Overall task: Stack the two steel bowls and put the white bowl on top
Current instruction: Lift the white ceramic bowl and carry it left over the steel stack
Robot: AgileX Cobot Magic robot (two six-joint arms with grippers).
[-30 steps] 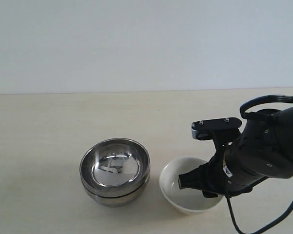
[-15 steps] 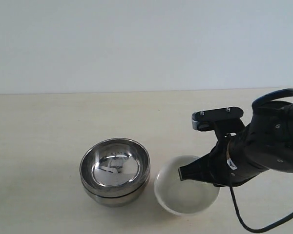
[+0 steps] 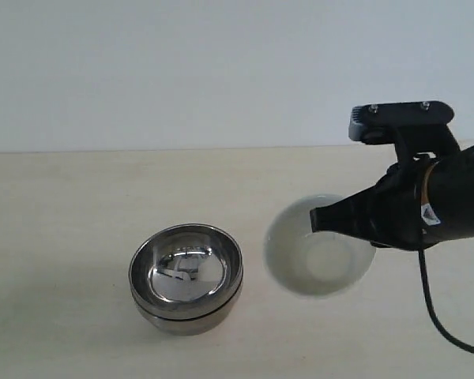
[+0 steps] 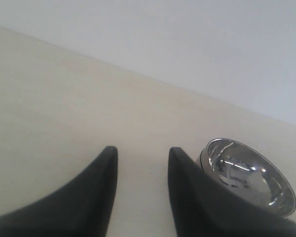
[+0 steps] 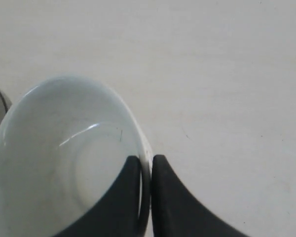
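Two fingers of the left gripper: are held a moderate way apart, with nothing gripped between them; bare bench is seen beyond them.
Steel bowls: are nested one inside the other and set upright on the bench, left of the middle of the exterior view. The wall of the lower bowl is seen just under the rim of the upper one. Near the left gripper the stack is seen off to one side, not touched.
White bowl: is held just right of the steel stack and apart from it. It is tilted, with its mouth turned towards the exterior camera, and appears to be held clear of the bench.
Right gripper: is closed narrowly on the white bowl's rim, with one finger placed inside the bowl and the other against the outer wall.
Cable: is seen hanging below the right arm's dark casing, at the far right.
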